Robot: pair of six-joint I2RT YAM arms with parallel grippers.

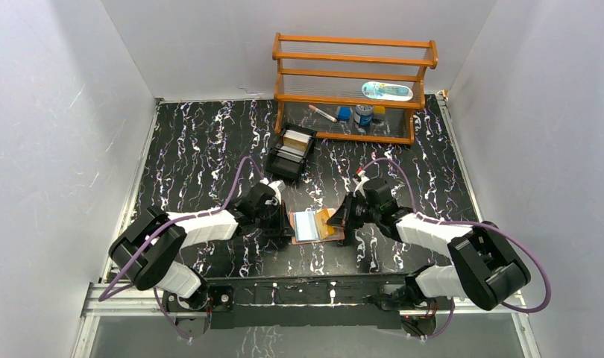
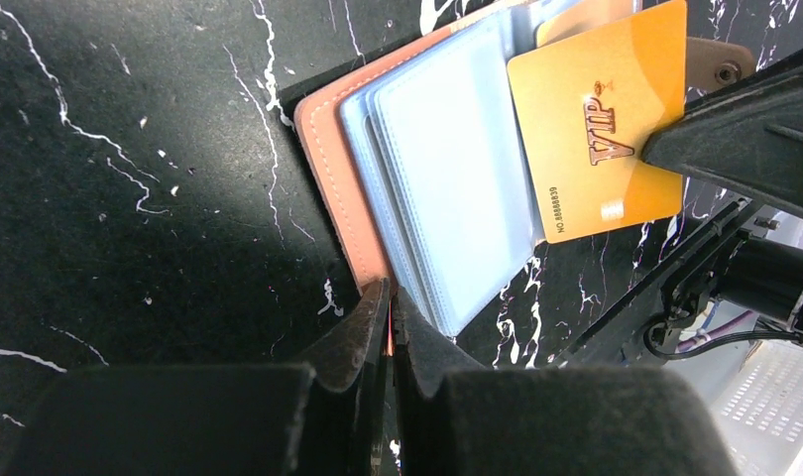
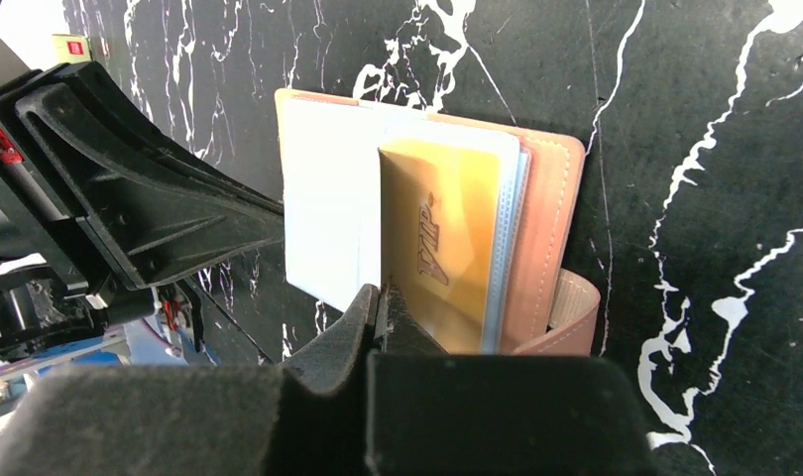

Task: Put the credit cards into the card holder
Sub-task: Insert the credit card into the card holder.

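Note:
The card holder (image 1: 303,226) lies open on the table, its tan leather cover (image 2: 328,149) spread flat with pale clear pockets (image 2: 447,169) fanned on top. My left gripper (image 2: 391,302) is shut on the edge of the leather cover, at the holder's left side (image 1: 286,225). An orange credit card (image 3: 447,238) marked VIP rests over the right-hand pockets. Its far end looks hazy, as if under a clear pocket. My right gripper (image 3: 382,297) is shut on the card's near edge. The snap tab (image 3: 576,307) curls out at the holder's right.
A black open tray (image 1: 290,153) holding more cards stands behind the holder. At the back, a wooden rack (image 1: 355,86) carries small bottles and a pen. The two grippers face each other closely across the holder, with the right fingers on the card.

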